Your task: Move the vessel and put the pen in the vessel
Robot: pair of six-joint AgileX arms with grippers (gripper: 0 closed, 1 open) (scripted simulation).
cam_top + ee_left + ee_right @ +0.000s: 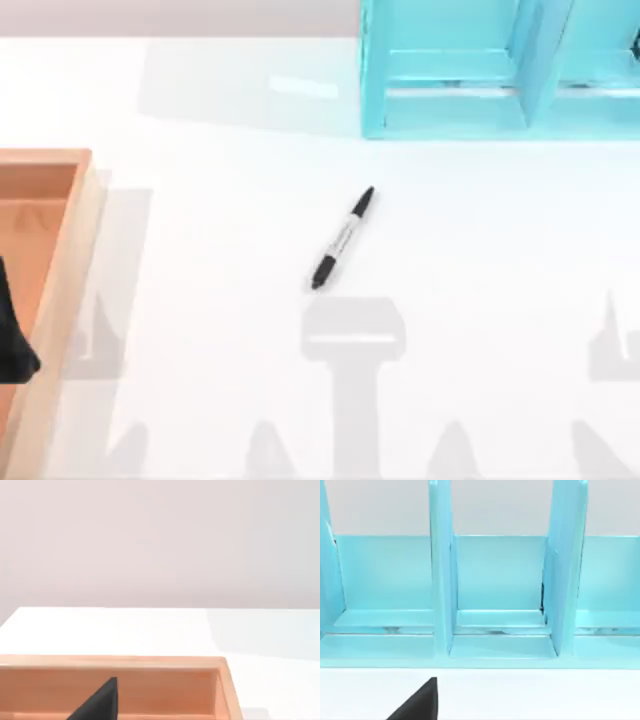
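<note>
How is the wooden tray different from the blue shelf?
The wooden tray is orange-brown; the turquoise shelf is bright blue-green. The tray sits at the table's left edge, the shelf at the back right. The shelf is split by upright dividers into compartments; the tray shows one open inside with a raised rim. Both rest on the white table, away from the pen.

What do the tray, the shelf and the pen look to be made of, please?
The tray looks like pale wood with a matt finish, given its tan, grain-like tone. The shelf seems painted or plastic: an even turquoise with a slight sheen. The pen appears to be smooth black plastic with a grey-white label band.
</note>
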